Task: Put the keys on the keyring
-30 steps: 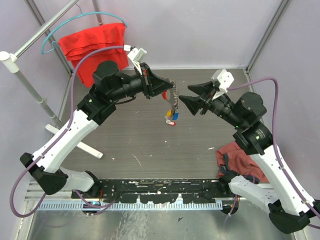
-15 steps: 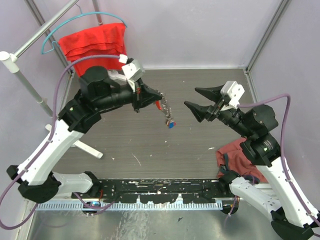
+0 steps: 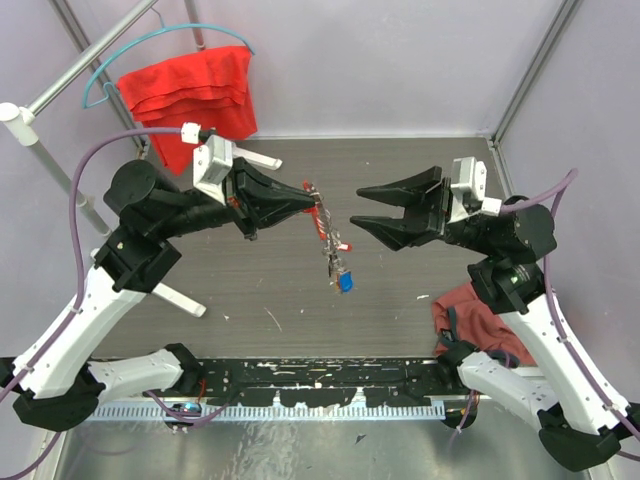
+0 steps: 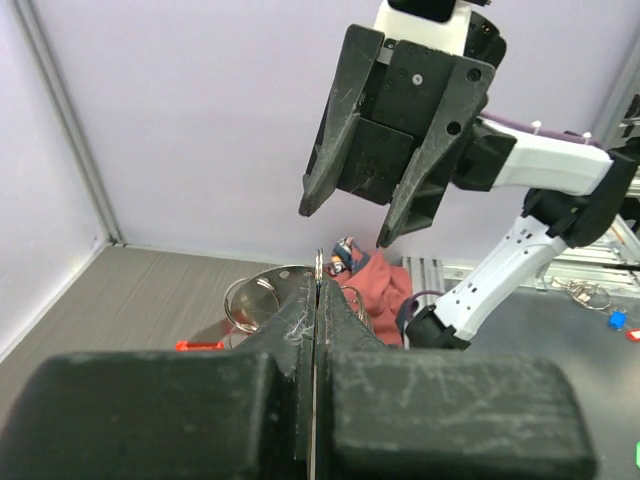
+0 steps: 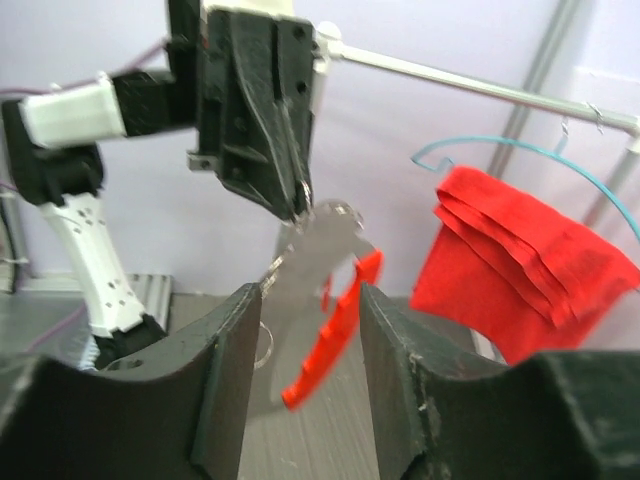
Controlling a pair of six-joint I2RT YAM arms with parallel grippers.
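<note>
My left gripper (image 3: 308,197) is shut on a thin flat silver piece (image 4: 318,266) at the top of the keys (image 3: 333,245). The bunch hangs in the air below it, with a red piece (image 3: 318,216) near the top and a blue tag (image 3: 345,284) at the bottom. A silver keyring (image 4: 249,300) shows beside my left fingers (image 4: 280,340). My right gripper (image 3: 358,207) is open and level, its tips just right of the bunch. In the right wrist view the silver piece (image 5: 314,252) and red piece (image 5: 336,330) hang, blurred, in front of my open right gripper (image 5: 306,296).
A red cloth (image 3: 190,88) hangs on a teal hanger (image 3: 160,38) from a rack at the back left. A dark red cloth (image 3: 470,312) lies by the right arm's base. More keys with a blue tag (image 4: 617,320) lie at the right edge of the left wrist view.
My left arm drew back to the left and its gripper swung level, so the keys now hang higher. My right gripper turned level and moved left toward the bunch.
</note>
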